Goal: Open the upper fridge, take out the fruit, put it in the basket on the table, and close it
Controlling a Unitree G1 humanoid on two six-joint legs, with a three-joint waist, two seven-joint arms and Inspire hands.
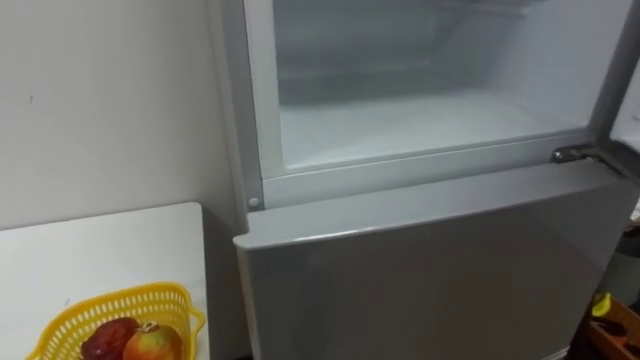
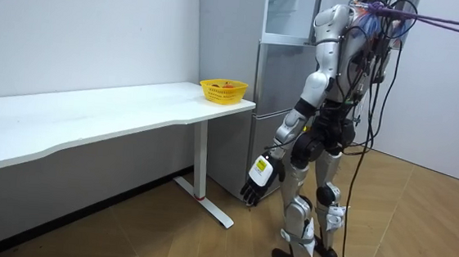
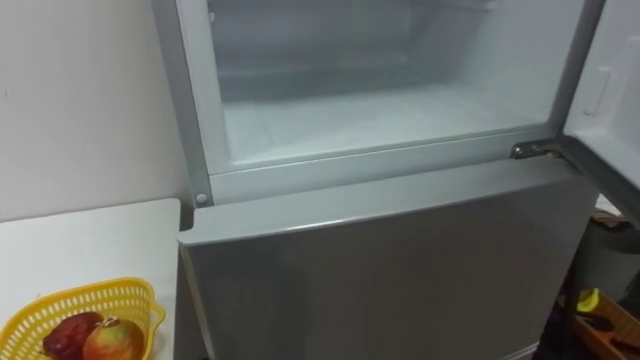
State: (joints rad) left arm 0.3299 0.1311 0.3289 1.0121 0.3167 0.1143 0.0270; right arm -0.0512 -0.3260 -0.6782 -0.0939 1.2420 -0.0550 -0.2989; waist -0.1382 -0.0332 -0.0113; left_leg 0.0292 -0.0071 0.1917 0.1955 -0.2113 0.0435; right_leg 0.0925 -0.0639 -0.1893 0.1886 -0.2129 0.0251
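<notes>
**Ground:** Where are your hands?

**Me:** My left hand (image 2: pixel 260 173) hangs low beside my leg. The fingers are slack and straight, with nothing in them. I'm standing a short step back from the fridge (image 2: pixel 276 83), so an arm at rest is clear of its front.

**Ground:** What's closest below you?

**Me:** The corner of the white table (image 1: pixel 100 250), just left of the fridge. A yellow basket (image 1: pixel 130 296) sits near its edge, with a red fruit (image 1: pixel 108 338) and a yellow-red fruit (image 1: pixel 152 344) touching inside it. I reckon it's placed there so anything lifted out only has to travel a short way sideways.

**Ground:** And ahead?

**Me:** The lower door (image 1: pixel 430 280) is closed, its top edge jutting toward me. Above it, the upper door (image 3: pixel 610 90) is swung wide to my right on its hinge (image 1: pixel 572 154). That leaves the opening free for a reach.

**Ground:** So what's in there to fetch?

**Me:** On the floor of the upper compartment (image 1: pixel 420 120) I see nothing, just bare white surface back to the rear wall. Its higher part is cut off from my sight. The only food I can point to is in the basket. My guess is the retrieval is finished, or something sits higher up.
</notes>
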